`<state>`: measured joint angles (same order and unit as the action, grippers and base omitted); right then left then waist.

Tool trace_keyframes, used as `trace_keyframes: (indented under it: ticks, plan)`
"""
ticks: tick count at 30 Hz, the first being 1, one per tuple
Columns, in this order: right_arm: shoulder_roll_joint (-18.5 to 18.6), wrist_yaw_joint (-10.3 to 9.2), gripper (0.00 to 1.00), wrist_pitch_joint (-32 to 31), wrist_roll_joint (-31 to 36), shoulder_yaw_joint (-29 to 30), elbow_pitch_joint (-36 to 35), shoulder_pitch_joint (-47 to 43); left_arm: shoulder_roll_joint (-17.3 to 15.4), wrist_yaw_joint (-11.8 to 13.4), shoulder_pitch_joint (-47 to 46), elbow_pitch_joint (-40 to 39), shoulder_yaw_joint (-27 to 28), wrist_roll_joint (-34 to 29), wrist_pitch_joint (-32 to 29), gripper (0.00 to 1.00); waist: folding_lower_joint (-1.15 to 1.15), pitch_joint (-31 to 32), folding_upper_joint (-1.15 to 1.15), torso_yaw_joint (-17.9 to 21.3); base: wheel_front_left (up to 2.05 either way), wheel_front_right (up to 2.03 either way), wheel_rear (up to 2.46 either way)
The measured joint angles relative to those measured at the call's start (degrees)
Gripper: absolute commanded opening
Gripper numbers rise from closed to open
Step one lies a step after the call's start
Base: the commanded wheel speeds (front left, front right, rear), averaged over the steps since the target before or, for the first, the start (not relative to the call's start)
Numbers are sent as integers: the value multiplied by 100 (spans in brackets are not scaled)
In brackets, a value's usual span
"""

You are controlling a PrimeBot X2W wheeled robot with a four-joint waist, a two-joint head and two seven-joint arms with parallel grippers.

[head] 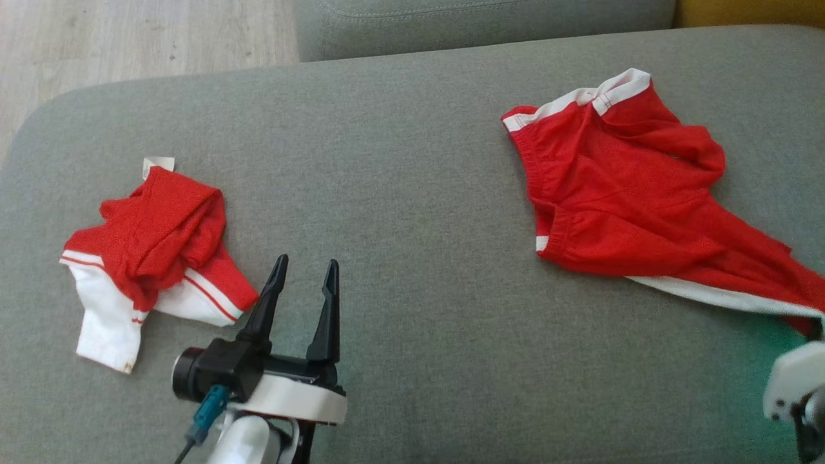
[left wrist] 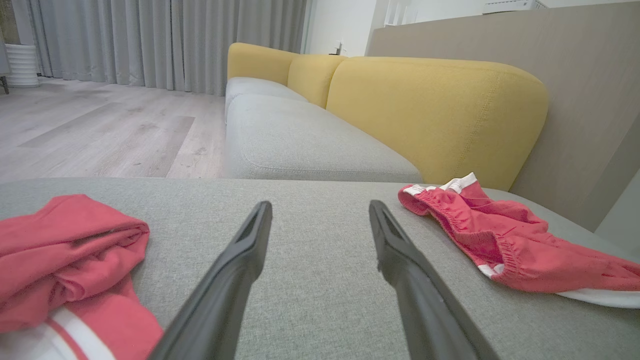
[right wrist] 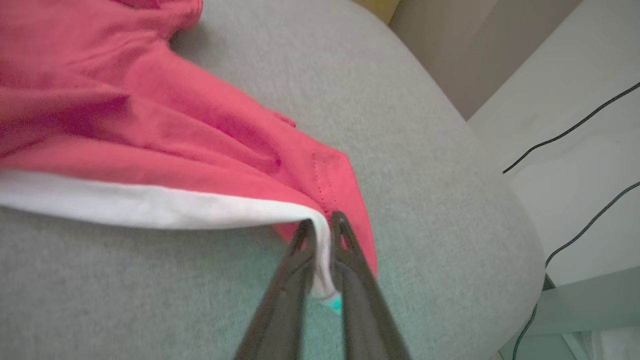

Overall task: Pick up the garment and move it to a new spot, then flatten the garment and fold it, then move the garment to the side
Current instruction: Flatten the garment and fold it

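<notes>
The garment (head: 619, 187), red shorts with white trim, lies crumpled at the right of the grey sofa cushion (head: 419, 161). It also shows in the left wrist view (left wrist: 500, 235). My right gripper (right wrist: 320, 225) is shut on the white-trimmed hem at a corner of the garment (right wrist: 150, 125), near the cushion's right edge. That arm's pale wrist (head: 793, 386) sits at the lower right of the head view. My left gripper (head: 306, 267) stands open over bare cushion, nothing between its fingers (left wrist: 320, 207).
A second red and white garment (head: 155, 238) lies bunched at the cushion's left, just left of my left gripper (left wrist: 65, 250). Wooden floor (head: 129, 38) lies beyond the far left edge. A yellow backrest (left wrist: 435, 100) rises behind. Black cables (right wrist: 565, 135) run past the right edge.
</notes>
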<state>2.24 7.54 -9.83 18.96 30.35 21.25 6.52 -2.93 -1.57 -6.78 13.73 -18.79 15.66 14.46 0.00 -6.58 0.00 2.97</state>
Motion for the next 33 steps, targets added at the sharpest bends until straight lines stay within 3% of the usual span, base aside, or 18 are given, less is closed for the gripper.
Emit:
trace_keyframes:
  ticks: [3,6,14,18,33]
  plan:
    - [4,0,100,123,-85,-53,-22,187,0,1,-1,1,-7,0,0,100,0,21,0,-16,0,0,0]
    - [7,0,100,333,-576,-494,-24,259,0,3,-1,3,-7,0,0,100,0,47,0,-14,0,0,0]
    - [19,0,100,1123,-1883,-2464,-553,205,0,3,-1,9,-3,0,0,100,0,121,0,34,0,0,0]
    - [15,0,100,1399,-2025,-3403,-694,112,0,2,-1,9,-5,0,0,100,0,117,0,15,0,0,0]
    - [241,0,100,1287,-1539,-3786,759,807,0,2,-73,11,-187,49,0,100,0,-153,0,-399,0,0,0]
